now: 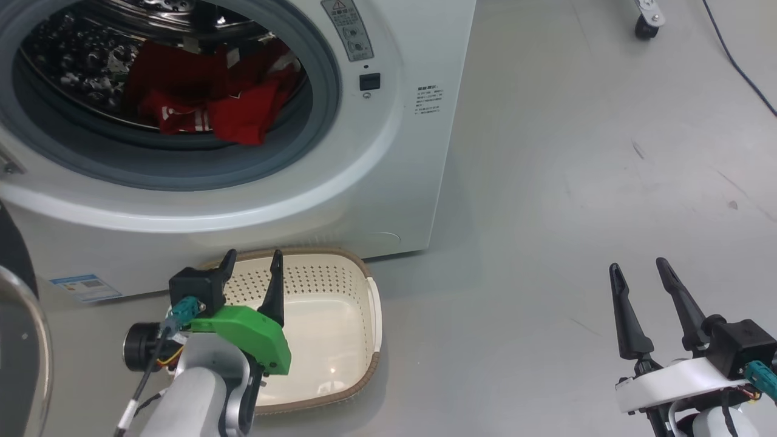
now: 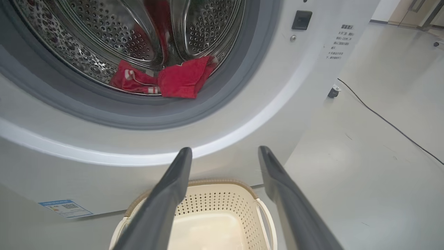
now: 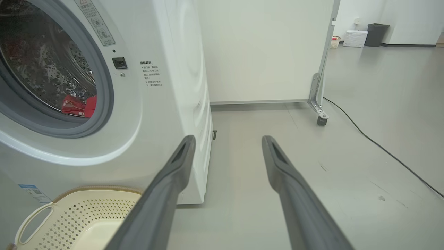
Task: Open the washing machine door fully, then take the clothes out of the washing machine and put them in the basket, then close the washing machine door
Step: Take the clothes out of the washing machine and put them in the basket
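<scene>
Grey floor (image 1: 576, 182) runs across the whole scene, smooth and scuffed here and there. At the far left edge of the head view the washing machine door (image 1: 18, 328) stands swung out, with only its dark rim and curved glass in frame. Next to it is the washing machine (image 1: 394, 182), white, its round mouth uncovered and ringed by a grey gasket (image 1: 182, 170), with the steel drum behind. The clothes (image 1: 212, 103) lie inside the drum as a red heap at the lower front, and one fold with white stripes reaches toward the gasket lip. A small blue label (image 1: 85, 287) sits low on the machine's front. Below the opening, the left gripper (image 1: 254, 255) hovers over the basket (image 1: 370, 291). Its two dark fingers are spread apart with nothing between them, and they point toward the machine. The basket stands on the floor, close against the machine's front near its right corner. Well to the right, over bare floor, the right gripper (image 1: 637, 265) is likewise released, fingers parted and holding nothing. A black cable (image 1: 740, 67) crosses the floor at the upper right.
</scene>
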{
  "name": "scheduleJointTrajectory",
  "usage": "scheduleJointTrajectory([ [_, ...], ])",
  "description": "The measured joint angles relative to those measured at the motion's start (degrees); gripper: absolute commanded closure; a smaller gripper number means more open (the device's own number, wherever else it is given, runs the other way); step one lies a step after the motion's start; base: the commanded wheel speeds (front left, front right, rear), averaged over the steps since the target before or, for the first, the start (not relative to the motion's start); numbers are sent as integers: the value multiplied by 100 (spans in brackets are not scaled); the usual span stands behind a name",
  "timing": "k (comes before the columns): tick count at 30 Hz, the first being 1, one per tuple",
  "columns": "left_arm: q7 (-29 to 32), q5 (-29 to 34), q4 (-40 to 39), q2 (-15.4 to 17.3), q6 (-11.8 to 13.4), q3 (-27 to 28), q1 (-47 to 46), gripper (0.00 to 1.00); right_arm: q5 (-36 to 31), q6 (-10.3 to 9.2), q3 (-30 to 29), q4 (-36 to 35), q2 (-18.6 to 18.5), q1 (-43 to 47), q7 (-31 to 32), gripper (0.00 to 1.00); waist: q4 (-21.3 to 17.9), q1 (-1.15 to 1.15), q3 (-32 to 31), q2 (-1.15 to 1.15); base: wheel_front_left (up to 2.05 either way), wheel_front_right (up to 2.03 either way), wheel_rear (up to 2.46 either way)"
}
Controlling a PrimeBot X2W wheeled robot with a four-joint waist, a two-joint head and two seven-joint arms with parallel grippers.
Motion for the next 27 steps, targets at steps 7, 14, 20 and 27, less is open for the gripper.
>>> scheduleJointTrajectory([
  [7,613,-112,416,-18,0,151,-793,0,138,2,-51,-93,-29,-235,0,0,-264,0,438,0,0,0,0],
  [14,1193,-155,677,86,0,439,-1708,0,347,3,-91,-143,-30,-544,0,0,-493,0,928,0,0,0,0],
  [20,1670,-152,849,391,0,756,-2604,0,446,3,-71,-143,-26,-836,-1,0,-701,0,1381,0,0,0,0],
  [27,2127,-137,1002,676,0,1061,-3334,0,647,4,66,-115,-22,-1114,-1,0,-911,0,1738,0,0,0,0],
])
